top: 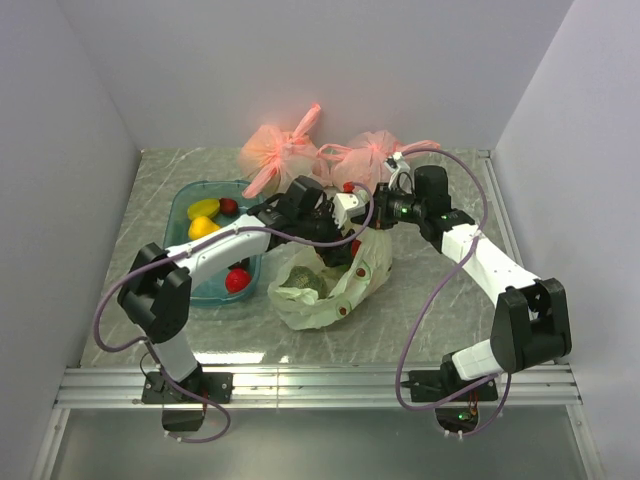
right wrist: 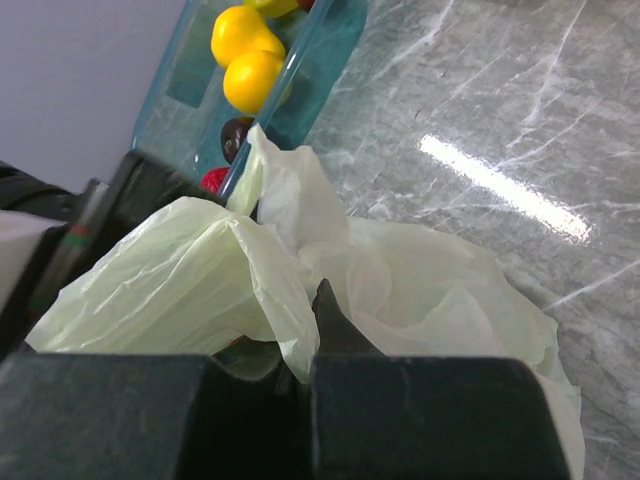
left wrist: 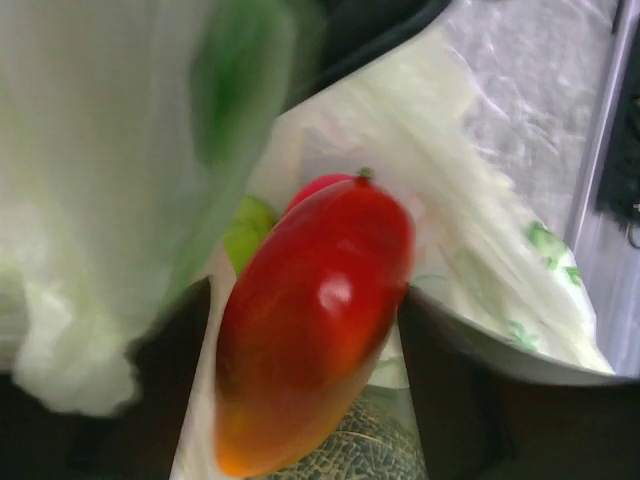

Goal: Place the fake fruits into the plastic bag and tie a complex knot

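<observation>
Red-orange fruit (left wrist: 315,320) is being let go by my left hand (left wrist: 310,400), just over the open plastic bag (top: 320,295). Right hand (right wrist: 305,340) looks pinched on the bag's rim, though film hides the fingertips. Bag lies on the desk (top: 190,168) beside the teal bin (top: 180,205); melon (top: 203,218) inside.

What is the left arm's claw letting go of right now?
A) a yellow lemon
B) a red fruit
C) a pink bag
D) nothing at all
B: the left wrist view shows a red fruit being let go by the left gripper, with the green bag behind it.
</observation>
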